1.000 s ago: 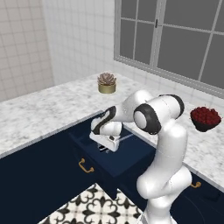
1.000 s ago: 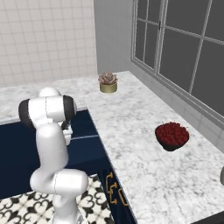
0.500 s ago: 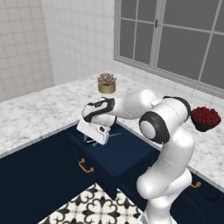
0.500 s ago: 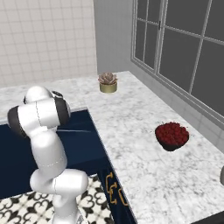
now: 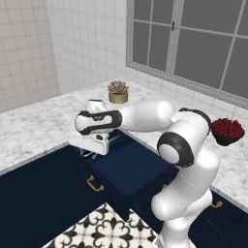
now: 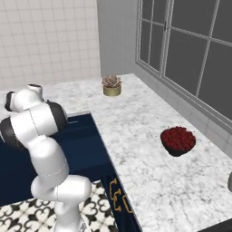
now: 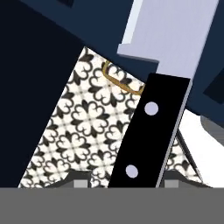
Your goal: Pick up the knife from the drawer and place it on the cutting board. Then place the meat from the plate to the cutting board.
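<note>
End effector (image 7: pixel 124 181) clamped partway on knife (image 7: pixel 153 127) by its black handle, mid-frame above open drawer (image 5: pixel 131 169); might twist loose and drop, blade-heavy grip.

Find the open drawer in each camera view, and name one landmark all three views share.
Left base view: drawer at centre, under the arm.
Right base view: drawer left of centre, beside the counter edge.
Hand view: drawer across the top and upper right.
Shared landmark: patterned floor tiles.
</note>
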You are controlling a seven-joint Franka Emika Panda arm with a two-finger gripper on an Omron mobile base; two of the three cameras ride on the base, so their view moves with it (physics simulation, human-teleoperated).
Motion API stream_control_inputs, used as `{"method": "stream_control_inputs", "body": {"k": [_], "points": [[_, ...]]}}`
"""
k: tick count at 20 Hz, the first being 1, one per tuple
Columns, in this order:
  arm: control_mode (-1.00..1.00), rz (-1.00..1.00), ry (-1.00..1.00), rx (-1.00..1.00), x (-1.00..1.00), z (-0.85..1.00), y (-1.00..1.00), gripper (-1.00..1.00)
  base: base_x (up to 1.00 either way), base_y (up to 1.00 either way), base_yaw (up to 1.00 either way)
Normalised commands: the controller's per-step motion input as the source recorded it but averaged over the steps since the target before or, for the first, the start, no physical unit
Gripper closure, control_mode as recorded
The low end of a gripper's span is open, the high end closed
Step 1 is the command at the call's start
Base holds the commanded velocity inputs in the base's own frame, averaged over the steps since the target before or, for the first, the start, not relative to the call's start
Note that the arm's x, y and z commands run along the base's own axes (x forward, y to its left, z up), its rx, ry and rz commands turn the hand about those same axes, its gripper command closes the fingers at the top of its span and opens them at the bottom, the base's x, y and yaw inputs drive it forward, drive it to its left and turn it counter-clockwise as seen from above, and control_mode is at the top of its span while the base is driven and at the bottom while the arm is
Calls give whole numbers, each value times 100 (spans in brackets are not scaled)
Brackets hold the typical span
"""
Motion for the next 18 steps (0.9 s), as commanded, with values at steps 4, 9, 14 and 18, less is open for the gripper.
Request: {"method": "stream_control_inputs", "body": {"k": [4,9,14,18], "points": [[-100,60,-10,-24,-36,56,-3,100,0,0,0],[-100,52,-20,-16,-47,74,-28,100,0,0,0],[-100,35,-21,-6,-64,60,-57,100,0,0,0],[-100,24,-19,10,-81,24,-92,100,0,0,0]]}}
